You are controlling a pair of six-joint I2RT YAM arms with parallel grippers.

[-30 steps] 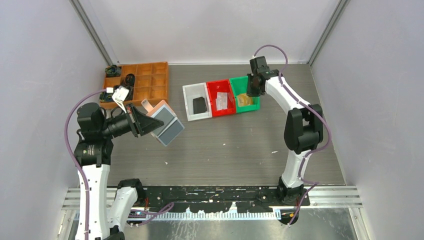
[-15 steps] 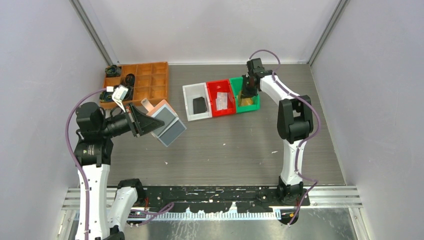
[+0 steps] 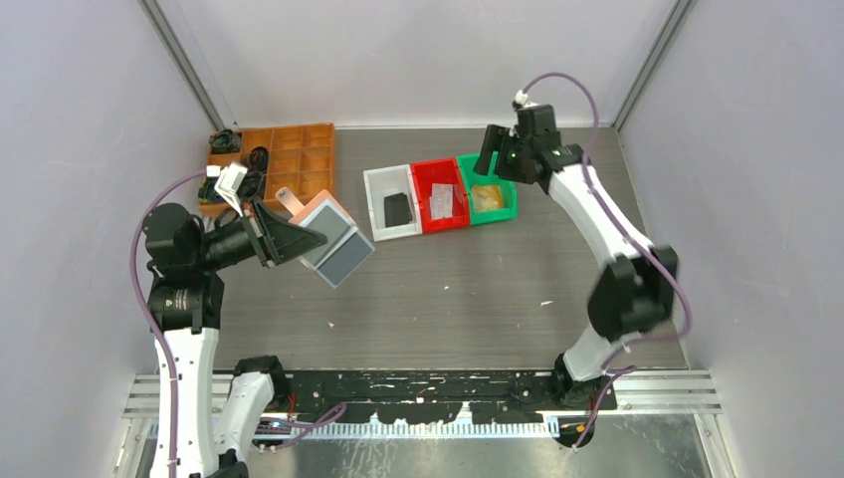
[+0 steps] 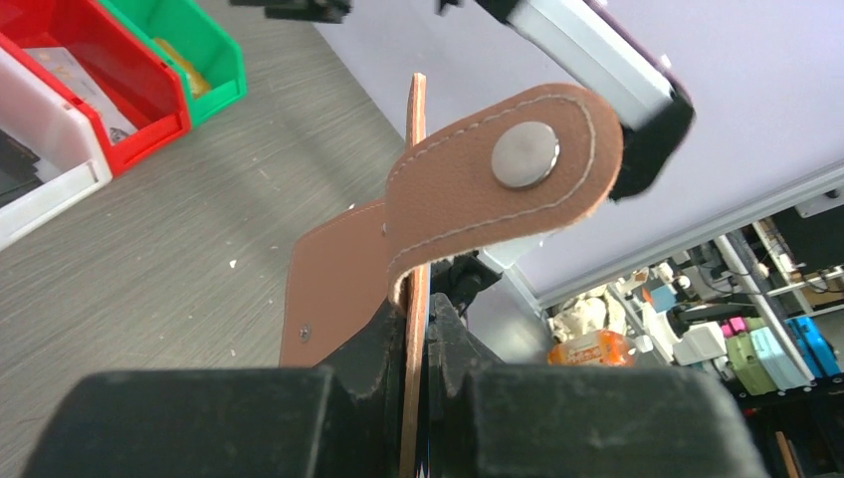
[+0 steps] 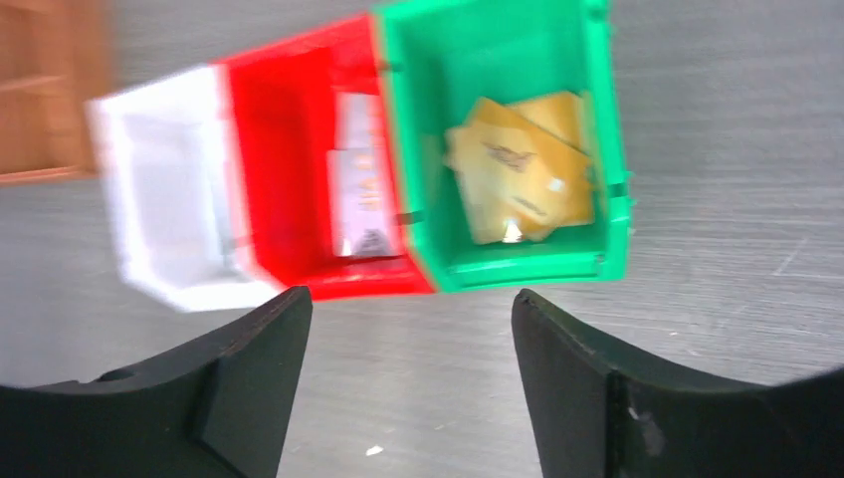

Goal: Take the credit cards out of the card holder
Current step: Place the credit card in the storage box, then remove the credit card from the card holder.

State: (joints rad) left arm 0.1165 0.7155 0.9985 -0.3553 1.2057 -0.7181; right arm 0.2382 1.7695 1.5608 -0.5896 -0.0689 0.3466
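Black fingers (image 4: 383, 344) of the left claw (image 4: 416, 329) are pressed together on the lower edge of the card holder (image 4: 343, 274), so this claw is clamped on the holder. In the left wrist view the salmon-pink leather stands edge-on between the fingers, and its tab (image 4: 508, 189) with a round metal snap curls over above them. In the top view the left claw (image 3: 289, 242) holds the card holder (image 3: 335, 242) unfolded above the left part of the bench (image 3: 478, 289), grey pocket faces up, just in front of the orange compartment tray (image 3: 299, 169). Whether any card sits in the pockets cannot be told. The right claw (image 5: 410, 304) has its jaws set wide apart with nothing between them. In the top view the right claw (image 3: 495, 159) hangs over the far end of the green bin (image 3: 488, 218). Yellowish cards (image 5: 523, 169) lie overlapping in the green bin (image 5: 607, 149). Whitish cards (image 5: 360, 189) lie in the red bin (image 5: 289, 149) left of the green one. The white bin (image 3: 378, 189) is next in the row and contains a dark flat item (image 3: 398, 209).
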